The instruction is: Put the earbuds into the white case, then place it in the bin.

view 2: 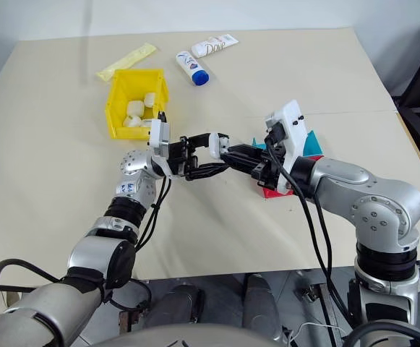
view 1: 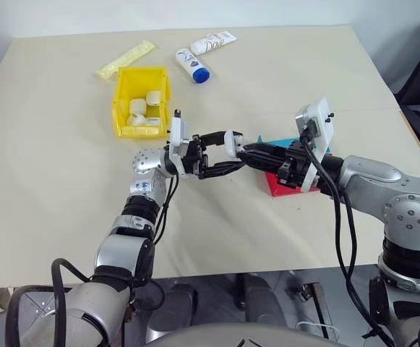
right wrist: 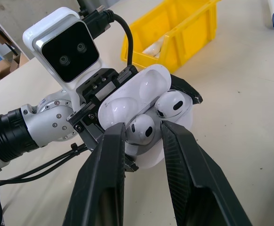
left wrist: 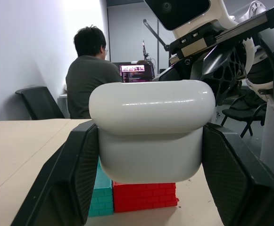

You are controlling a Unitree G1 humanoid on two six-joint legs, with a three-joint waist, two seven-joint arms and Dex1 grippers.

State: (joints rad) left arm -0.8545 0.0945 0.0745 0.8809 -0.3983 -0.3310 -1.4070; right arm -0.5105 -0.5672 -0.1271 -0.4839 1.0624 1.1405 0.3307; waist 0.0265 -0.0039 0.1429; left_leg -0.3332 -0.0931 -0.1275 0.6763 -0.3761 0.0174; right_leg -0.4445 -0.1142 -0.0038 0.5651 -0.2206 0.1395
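Note:
My left gripper (view 1: pixel 220 148) is shut on the white case (view 1: pixel 231 140), held above the table's middle with its lid flipped open. The left wrist view has the case (left wrist: pixel 151 136) wedged between both black fingers (left wrist: pixel 68 183). In the right wrist view one earbud (right wrist: pixel 172 104) sits in the case (right wrist: pixel 151 84), while my right gripper (right wrist: pixel 144 136) is part open around the other earbud (right wrist: pixel 141 129) right at the case's opening. The yellow bin (view 1: pixel 119 105) stands behind and left of the grippers, with several white items inside.
A red tray (view 1: pixel 278 186) and a teal tray (view 1: pixel 285 142) lie under my right wrist. Two white tubes (view 1: pixel 213 43) (view 1: pixel 192 65) and a yellow packet (view 1: pixel 126 59) lie at the table's far side. A seated person (left wrist: pixel 89 80) faces away beyond the table.

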